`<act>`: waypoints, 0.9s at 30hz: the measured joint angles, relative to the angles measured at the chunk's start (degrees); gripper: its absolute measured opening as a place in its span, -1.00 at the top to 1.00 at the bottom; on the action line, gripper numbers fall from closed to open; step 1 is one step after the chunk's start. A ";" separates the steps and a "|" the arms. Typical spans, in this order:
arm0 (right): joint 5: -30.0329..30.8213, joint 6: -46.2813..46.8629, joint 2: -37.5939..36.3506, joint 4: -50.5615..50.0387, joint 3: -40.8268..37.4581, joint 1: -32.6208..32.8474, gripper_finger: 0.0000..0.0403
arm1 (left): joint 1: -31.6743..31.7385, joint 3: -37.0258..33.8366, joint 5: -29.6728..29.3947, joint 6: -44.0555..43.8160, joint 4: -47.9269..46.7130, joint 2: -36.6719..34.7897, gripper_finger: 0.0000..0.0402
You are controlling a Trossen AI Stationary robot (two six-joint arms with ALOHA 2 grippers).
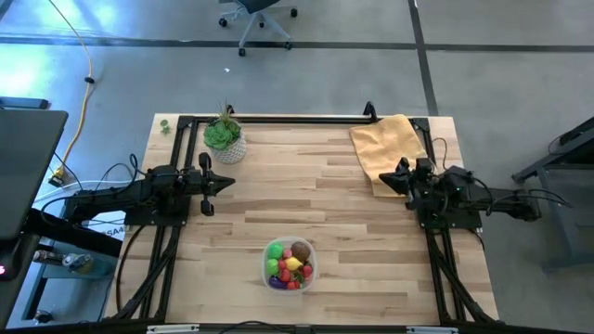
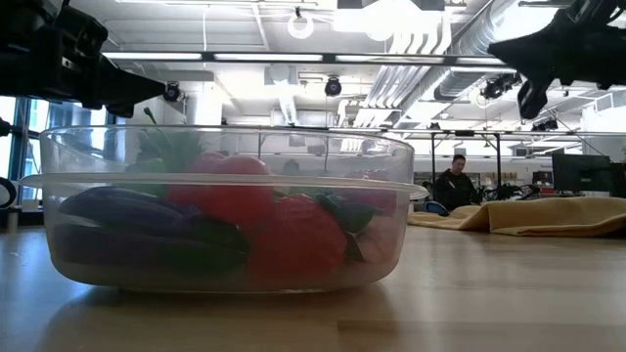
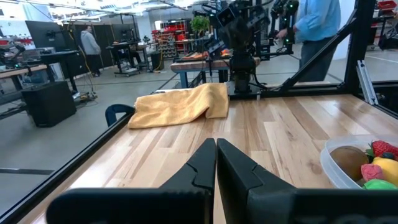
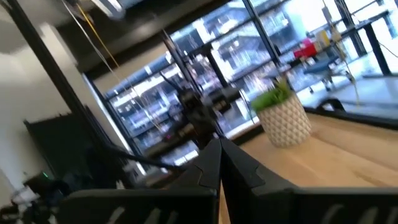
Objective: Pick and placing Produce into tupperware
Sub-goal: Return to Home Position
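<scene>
Tupperware full of produce (eggplant, berries)

Produce sits in the tupperware, near-middle on the table. Plant far left, cloth far right. Left gripper and right gripper flank mid-table.

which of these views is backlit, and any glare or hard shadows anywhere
high view: even light, only soft shadows beside the left arm and right arm; low view: backlit by bright ceiling lights, both arms overhead show as dark shapes, and the tupperware throws a faint reflection on the table; right wrist view: bright windows behind the plant pot; left wrist view: evenly lit, no strong glare
</scene>
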 joint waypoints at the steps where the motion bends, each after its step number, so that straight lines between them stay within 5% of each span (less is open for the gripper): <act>1: 0.04 -0.58 0.00 -1.38 0.00 0.00 1.00 | 0.00 0.00 0.00 0.00 0.00 0.01 0.97; 16: 0.19 -20.91 0.33 -15.61 0.04 0.00 1.00 | -0.02 0.00 0.00 0.00 0.02 0.00 0.97; 27: 0.14 -21.97 0.33 -15.72 0.09 0.00 1.00 | 0.00 0.00 0.00 0.01 0.01 -0.01 0.97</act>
